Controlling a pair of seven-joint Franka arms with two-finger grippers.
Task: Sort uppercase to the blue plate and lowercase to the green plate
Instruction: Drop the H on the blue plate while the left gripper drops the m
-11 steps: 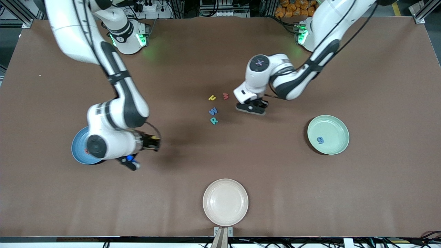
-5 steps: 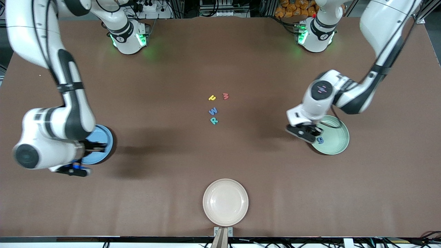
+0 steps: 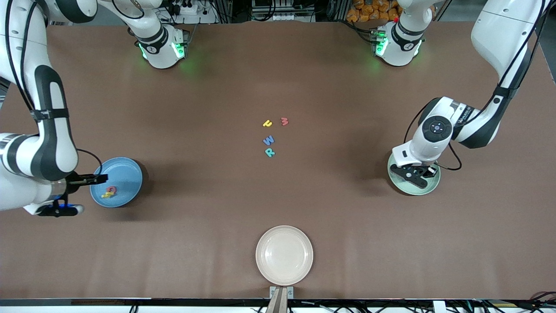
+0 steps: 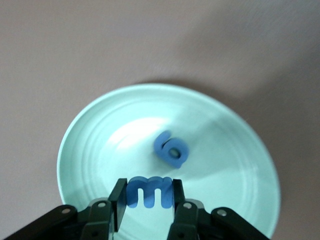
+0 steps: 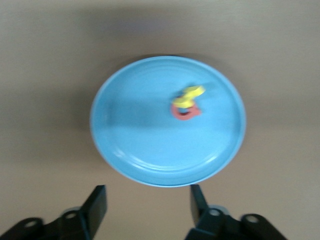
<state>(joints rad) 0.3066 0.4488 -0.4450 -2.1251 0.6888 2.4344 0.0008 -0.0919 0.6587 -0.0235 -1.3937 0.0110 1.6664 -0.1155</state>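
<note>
Four loose letters: I saw the small yellow hooked letter, the small red w, the blue W and the teal R lying close together mid-table, well apart from every plate.
Blue plate: it sat toward the right arm's end of the table; I found the red Q inside it with the yellow H lying partly across it.
Green plate: it sat toward the left arm's end; I saw the blue g lying flat inside it.
Left gripper: I had it low over the green plate, its fingers clamped on a small blue m-shaped letter that stood upright between them, just beside the blue g in the left wrist view. In the front view the gripper hid most of that plate.
Right gripper: its fingers stood wide apart with nothing between them, and I saw it just off the blue plate's rim. In the front view it pointed mostly down at the plate's edge from the right arm's end of the table.
Cream-white plate: I saw it nearest the front camera, midway along the table, with nothing in it.
</note>
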